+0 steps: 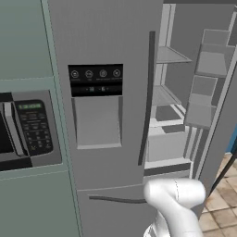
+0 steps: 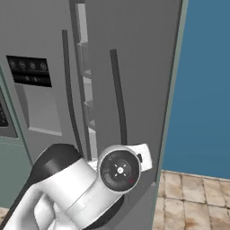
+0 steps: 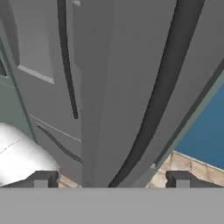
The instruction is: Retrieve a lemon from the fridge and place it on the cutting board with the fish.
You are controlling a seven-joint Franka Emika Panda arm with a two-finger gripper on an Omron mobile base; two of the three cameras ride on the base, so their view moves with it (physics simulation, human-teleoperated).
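Observation:
The grey steel fridge point(image 1: 102, 37) stands with its right door swung open; pale shelves point(image 1: 169, 56) and door bins point(image 1: 203, 88) show inside, and they look bare. The lemon is out of view, and so are the cutting board and the fish. In the hand view my gripper point(image 3: 113, 180) is open, its fingertips point(image 3: 41, 179) wide apart close to the outer face of the open door point(image 3: 113, 65). The door's dark bar handle point(image 3: 162, 87) runs down between the tips, and nothing is gripped. My wrist point(image 2: 119, 170) sits low in front of that door point(image 2: 134, 45).
A grey microwave with a keypad point(image 1: 28, 129) is set into green cabinets left of the fridge. The dispenser panel point(image 1: 95, 79) is on the closed left door. A blue wall point(image 2: 202, 90) and tan tiled floor point(image 2: 193, 197) lie to the right.

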